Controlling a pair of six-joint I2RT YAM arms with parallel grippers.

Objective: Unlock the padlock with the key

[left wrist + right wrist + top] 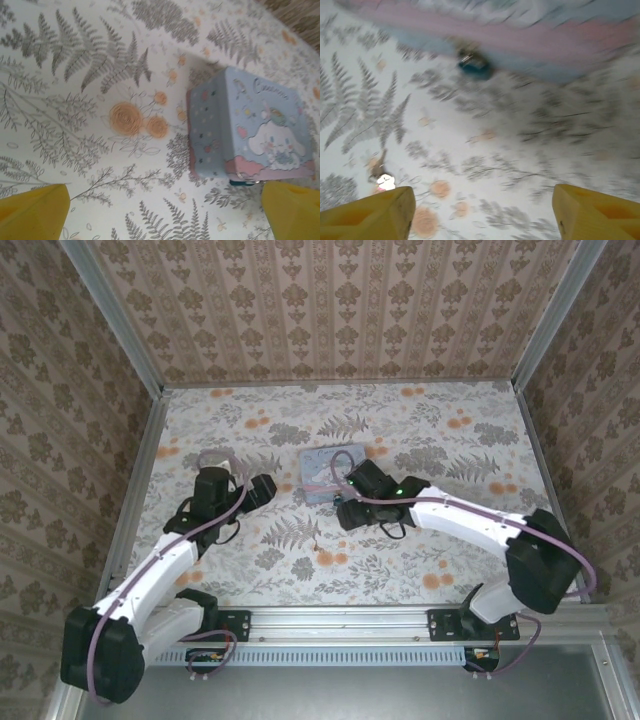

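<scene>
The tiny dark bluish padlock (475,64) hangs at the lower edge of a light blue cartoon-print tin (255,135), and a sliver of the padlock (243,182) peeks out under the tin's pink rim. A small key (381,174) with a pale head lies on the floral cloth, in the top view a thin dark mark, the key (318,538). My right gripper (482,212) hovers open just in front of the tin, nothing between its yellow fingers (375,212). My left gripper (165,212) is open to the tin's left, holding nothing.
The tin (330,472) sits mid-table on the fern-and-flower cloth (420,560). Patterned walls and metal rails (135,490) close in the table on three sides. Both arms (470,525) reach in from the near edge.
</scene>
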